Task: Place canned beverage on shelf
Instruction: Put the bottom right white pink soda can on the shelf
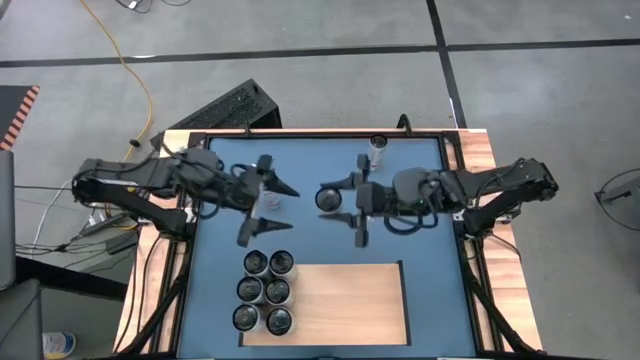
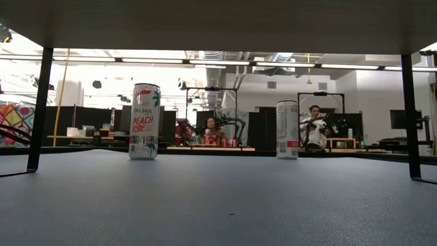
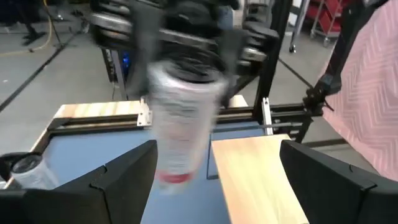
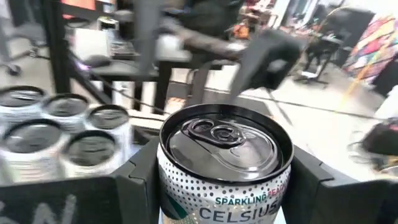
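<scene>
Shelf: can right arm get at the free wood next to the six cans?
Probably yes. The right claw sits near the shelf; its bare wood beside the six cans lies open, nothing between.

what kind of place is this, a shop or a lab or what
Most likely a robotics lab or workshop, not a shop. Two robot arms work over a blue table with a wooden shelf and drink cans. The low view shows more black rigs and a seated person behind, and a yellow cable trails across the floor.
</scene>
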Tool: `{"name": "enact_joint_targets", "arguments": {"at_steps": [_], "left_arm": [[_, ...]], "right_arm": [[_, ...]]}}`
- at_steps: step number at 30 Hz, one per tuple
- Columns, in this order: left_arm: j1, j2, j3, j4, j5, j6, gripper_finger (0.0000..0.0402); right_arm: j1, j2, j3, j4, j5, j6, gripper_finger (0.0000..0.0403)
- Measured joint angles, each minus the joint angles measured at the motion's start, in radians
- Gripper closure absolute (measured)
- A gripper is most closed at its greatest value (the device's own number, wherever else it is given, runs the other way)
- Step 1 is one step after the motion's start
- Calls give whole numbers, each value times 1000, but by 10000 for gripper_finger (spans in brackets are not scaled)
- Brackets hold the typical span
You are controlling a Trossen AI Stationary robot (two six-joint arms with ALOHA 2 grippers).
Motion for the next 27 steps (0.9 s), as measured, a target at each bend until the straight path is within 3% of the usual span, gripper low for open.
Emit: {"name": "enact_joint_targets", "arguments": {"at_steps": [6,9,17,22,27], "left_arm": [[-3,-105,0,-8,-48,-2,77],[-3,-164,0,-4,-76,-2,77],[-3,-267,-1,-5,-76,-13,77],[-3,-287,-1,-6,-76,-35,77],[-3,-285,-2,-5,-76,-34,77]], "right_arm": [[101,55,0,12,21,106,186],[178,101,0,32,116,149,186],[369,303,3,325,346,190,186],[413,384,-2,349,473,326,186],[427,378,1,356,487,347,186]]}}
